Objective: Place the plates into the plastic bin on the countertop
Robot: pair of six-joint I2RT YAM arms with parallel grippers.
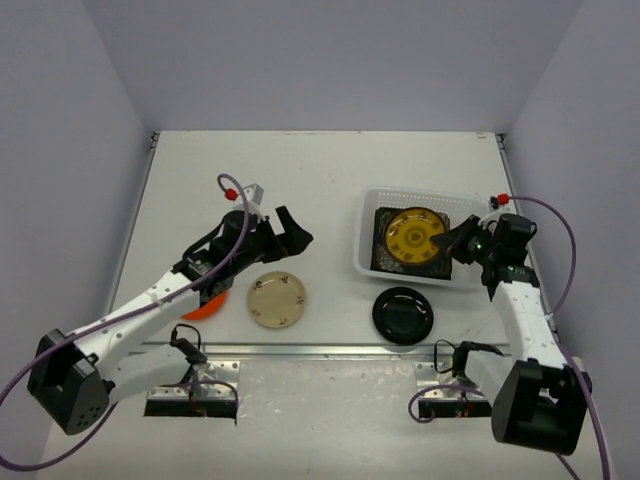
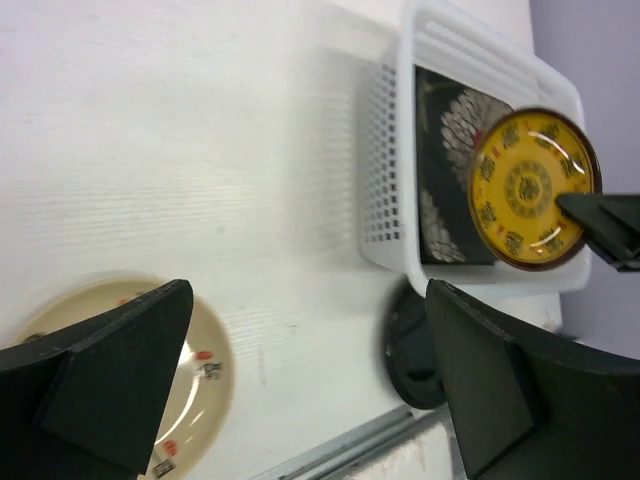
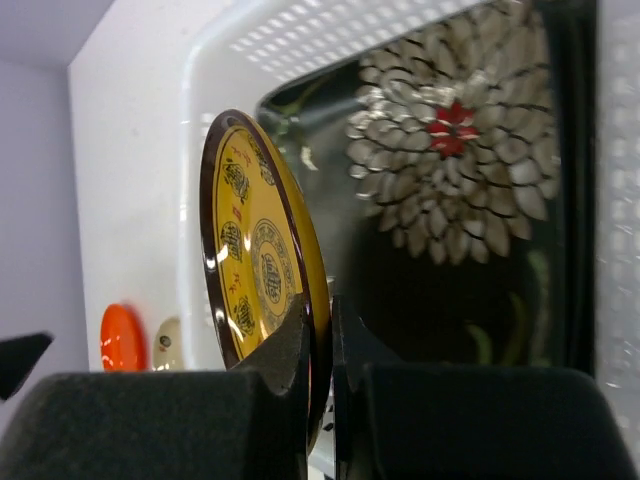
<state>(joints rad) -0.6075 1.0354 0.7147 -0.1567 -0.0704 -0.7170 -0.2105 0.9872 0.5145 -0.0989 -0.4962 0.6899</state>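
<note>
The white lattice plastic bin [image 1: 368, 222] stands on the countertop at right and holds a black floral square plate [image 3: 470, 200]. My right gripper [image 1: 452, 244] is shut on the rim of the patterned yellow round plate [image 1: 413, 236], holding it over the bin; it also shows in the right wrist view [image 3: 255, 260] and the left wrist view [image 2: 525, 190]. The glossy black plate [image 1: 403, 314] lies in front of the bin. The cream plate [image 1: 277, 299] lies at centre. The orange plate [image 1: 203, 305] is partly hidden under my left arm. My left gripper [image 1: 296, 231] is open and empty above the countertop.
A metal strip [image 1: 320, 351] runs along the countertop's front edge. Pale lavender walls enclose the back and sides. Bare white surface [image 1: 290, 170] lies behind the left gripper.
</note>
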